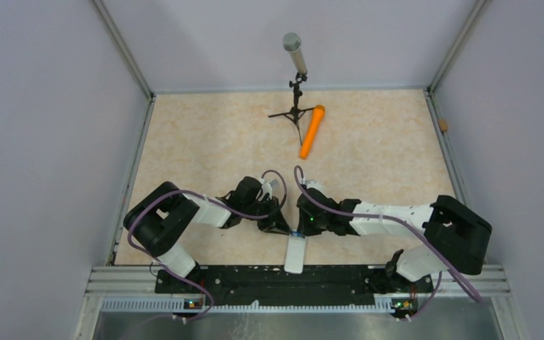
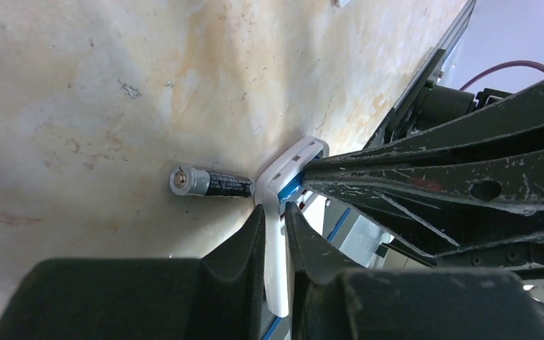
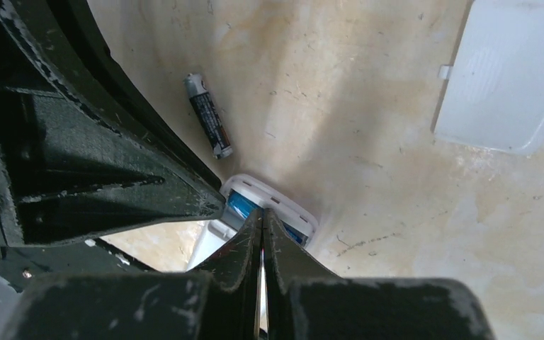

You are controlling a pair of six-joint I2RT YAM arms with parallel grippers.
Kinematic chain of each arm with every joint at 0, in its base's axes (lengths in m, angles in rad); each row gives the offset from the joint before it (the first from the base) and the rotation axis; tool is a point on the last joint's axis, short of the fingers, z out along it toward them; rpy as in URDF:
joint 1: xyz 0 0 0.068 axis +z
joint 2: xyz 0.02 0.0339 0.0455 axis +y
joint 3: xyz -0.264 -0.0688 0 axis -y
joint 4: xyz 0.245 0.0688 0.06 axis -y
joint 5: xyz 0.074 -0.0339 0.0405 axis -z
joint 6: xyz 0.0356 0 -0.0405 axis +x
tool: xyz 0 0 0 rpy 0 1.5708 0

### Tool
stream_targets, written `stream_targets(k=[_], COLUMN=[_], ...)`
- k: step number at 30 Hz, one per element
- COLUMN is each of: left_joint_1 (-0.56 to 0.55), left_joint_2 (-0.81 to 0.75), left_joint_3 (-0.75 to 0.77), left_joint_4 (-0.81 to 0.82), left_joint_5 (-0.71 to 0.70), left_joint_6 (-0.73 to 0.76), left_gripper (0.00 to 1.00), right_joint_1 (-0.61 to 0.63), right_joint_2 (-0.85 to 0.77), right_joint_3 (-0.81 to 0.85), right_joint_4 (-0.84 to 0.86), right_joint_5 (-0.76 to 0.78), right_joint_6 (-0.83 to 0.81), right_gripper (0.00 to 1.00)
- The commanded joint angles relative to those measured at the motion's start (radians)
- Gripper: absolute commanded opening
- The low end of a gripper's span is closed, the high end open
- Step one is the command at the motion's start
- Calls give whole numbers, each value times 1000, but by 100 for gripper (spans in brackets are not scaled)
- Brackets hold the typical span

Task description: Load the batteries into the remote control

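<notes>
The white remote control (image 1: 295,253) lies near the table's front edge with its battery compartment open and facing up. My left gripper (image 2: 275,209) is shut on the thin white side wall of the remote control (image 2: 283,177). One battery (image 3: 239,205), blue, sits inside the compartment of the remote control (image 3: 273,197). My right gripper (image 3: 262,212) is shut with nothing between its fingers, and its tips rest on that battery. A second battery (image 2: 209,182), dark with a silver end, lies loose on the table, just short of the remote's end; the right wrist view shows this battery (image 3: 208,116) too.
The white battery cover (image 3: 510,78) lies flat on the table to the right of the remote. A grey microphone (image 1: 295,53) on a black tripod and a long orange cylinder (image 1: 312,131) stand at the back. Both arms meet over the remote (image 1: 287,227).
</notes>
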Motion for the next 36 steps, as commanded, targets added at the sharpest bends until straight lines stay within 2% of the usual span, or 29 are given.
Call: stream_targets(k=[1, 13, 19, 20, 23, 26, 30, 36], left_joint_1=[-6, -5, -6, -5, -5, -5, -5, -5], left_joint_2=[-5, -30, -67, -73, -100, -137, -185, -223], left_joint_3=[9, 2, 12, 14, 17, 19, -16, -59], left_joint_4=[70, 43, -41, -55, -98, -159, -189, -198], left_joint_5=[31, 21, -5, -7, -20, -34, -52, -65], left_joint_6=[5, 24, 67, 75, 98, 134, 134, 124], left_gripper=[16, 20, 22, 23, 25, 28, 33, 35], right_joint_1=[22, 37, 37, 37, 38, 37, 36, 31], right_joint_2=[48, -50, -117, -125, -131, -127, -86, -11], right_joint_3=[53, 105, 85, 81, 80, 84, 104, 119], right_joint_4=[-82, -156, -143, -128, -135, -134, -141, -128], right_joint_5=[78, 155, 109, 89, 83, 67, 42, 4], right_joint_6=[-29, -37, -74, -99, -149, -211, -293, -366], right_gripper=[0, 0, 0, 3, 20, 31, 33, 34])
